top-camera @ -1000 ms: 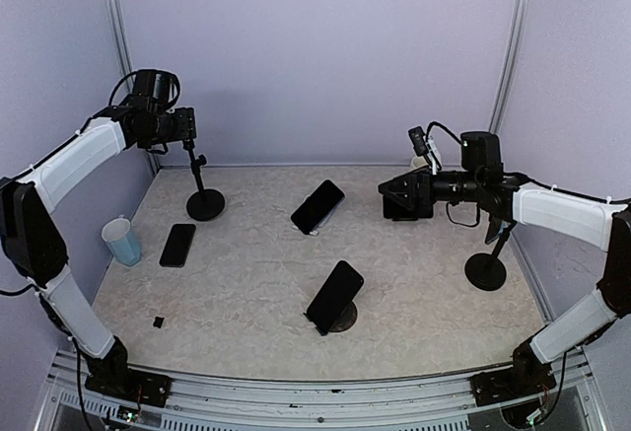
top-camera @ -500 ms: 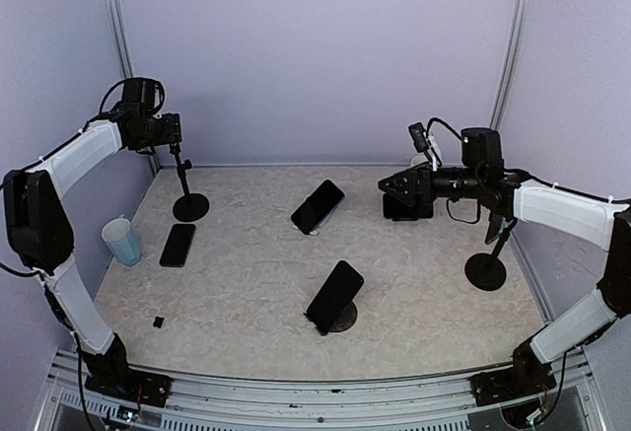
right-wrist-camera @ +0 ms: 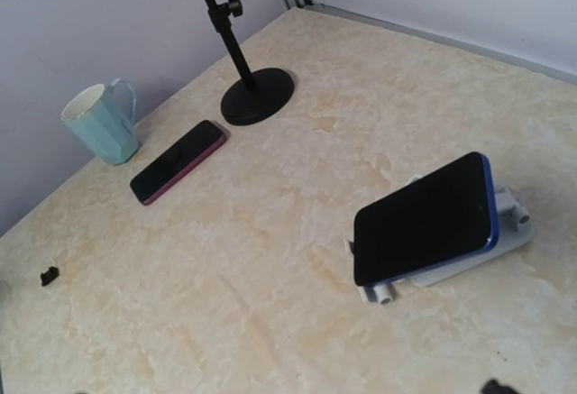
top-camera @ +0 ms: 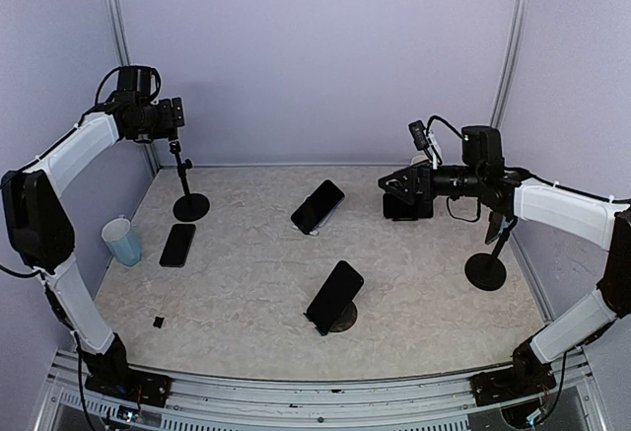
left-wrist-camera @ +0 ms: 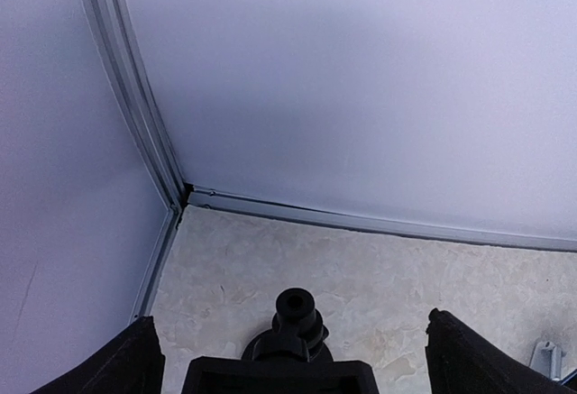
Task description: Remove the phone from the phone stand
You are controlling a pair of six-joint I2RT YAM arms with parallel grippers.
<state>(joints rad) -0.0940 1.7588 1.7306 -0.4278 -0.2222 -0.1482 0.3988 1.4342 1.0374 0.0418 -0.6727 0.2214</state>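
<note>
Leaning phone (right-wrist-camera: pixel 424 221) well apart from right jaws

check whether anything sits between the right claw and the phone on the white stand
Nothing visible does. The right claw hangs open, aimed at the phone on its white stand, with only bare table between them.

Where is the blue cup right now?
In the top view, the cup stands on the left side of the table, close to the left wall, with the flat-lying phone just to its right.
</note>
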